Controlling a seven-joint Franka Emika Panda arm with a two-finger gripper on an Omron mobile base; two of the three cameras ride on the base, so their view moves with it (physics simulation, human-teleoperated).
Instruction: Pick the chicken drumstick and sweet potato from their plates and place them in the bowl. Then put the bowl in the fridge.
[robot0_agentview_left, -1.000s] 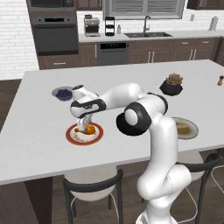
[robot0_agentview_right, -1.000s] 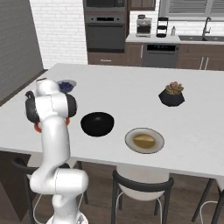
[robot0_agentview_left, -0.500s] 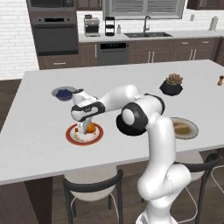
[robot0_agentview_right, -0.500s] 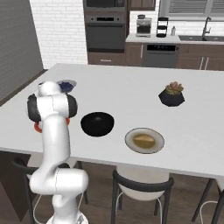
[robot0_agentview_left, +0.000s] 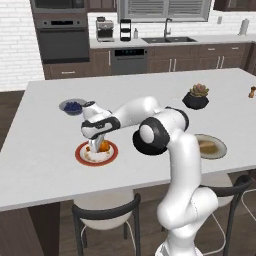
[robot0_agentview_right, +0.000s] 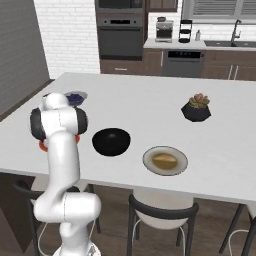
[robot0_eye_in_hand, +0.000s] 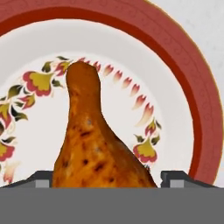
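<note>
The step in hand was the first pick: the chicken drumstick (robot0_eye_in_hand: 98, 144) had yet to leave its plate. It lay on the red-rimmed plate (robot0_agentview_left: 82, 155) near the front left of the bench (robot0_agentview_left: 40, 150), plump end toward the hand camera and narrow end pointing away across the plate's floral centre. The pincer (robot0_agentview_left: 95, 146) stood directly over that plate, low enough that the hand view showed its two fingertips (robot0_eye_in_hand: 41, 179) set apart, one on each side of the drumstick's plump end. A sliver of plate remained visible between at least the right-hand tip and the meat, so the jaws were judged open and straddling, not yet bearing on the drumstick. Whether either tip touched the plate could not be told.

The sweet potato (robot0_agentview_right: 164, 160) rested untouched on the pale grey plate (robot0_agentview_right: 150, 167) toward the front right of the bench. The black bowl (robot0_agentview_right: 111, 141) stood between the two plates and appeared to hold nothing. A pot with a succulent (robot0_agentview_right: 196, 108) and a small bowl of blueberries (robot0_agentview_left: 73, 106) sat farther back, clear of the work.

In the inspector's judgement, the next move called for closing the jaws squarely on the thick end, then lifting straight up before carrying the drumstick sideways to the bowl. The meat's rounded, tapering form might let it slip toward the narrow end if gripped off-centre.
</note>
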